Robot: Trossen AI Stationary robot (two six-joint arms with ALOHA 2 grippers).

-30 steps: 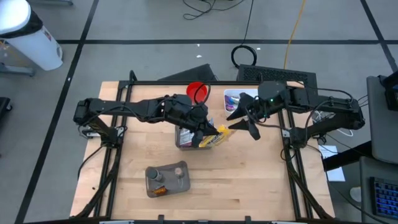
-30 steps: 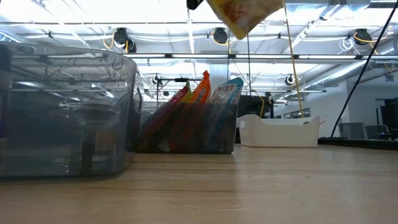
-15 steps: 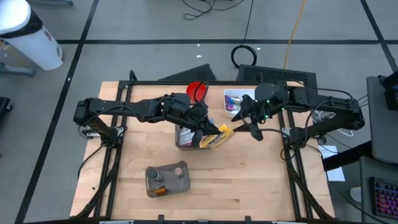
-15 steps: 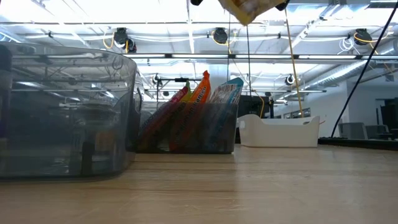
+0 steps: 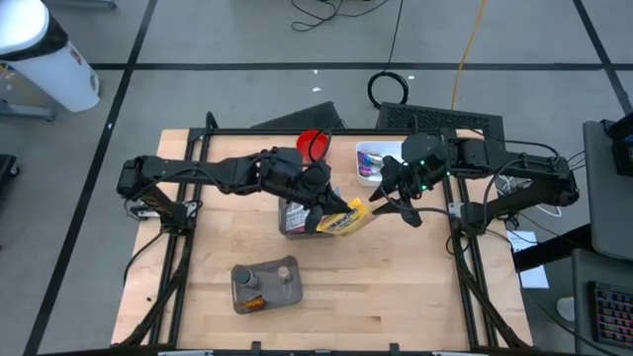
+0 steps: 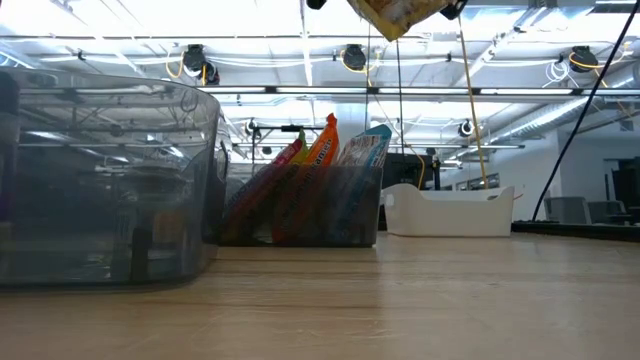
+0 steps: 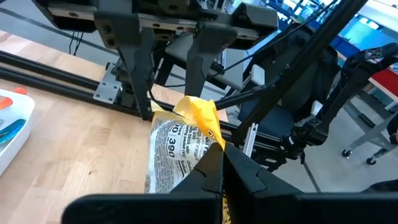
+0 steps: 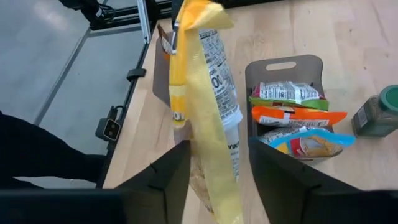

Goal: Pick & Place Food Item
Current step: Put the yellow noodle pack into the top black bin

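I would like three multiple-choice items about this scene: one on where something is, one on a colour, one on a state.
1. Where is the snack bag?
A. Lying flat on the table
B. Held in the air between both grippers
C. Inside the white tray

2. What colour is the bag's edge?
A. Yellow
B. Purple
C. Black

3. How are the right gripper's fingers?
A. Closed tight on the bag
B. Apart, with the bag between them
C. Out of sight

Answers:
1. B: the low view shows the bag high above the table, and the left gripper clamps it.
2. A: the right wrist view shows a yellow strip.
3. B: gaps show on both sides of the bag.
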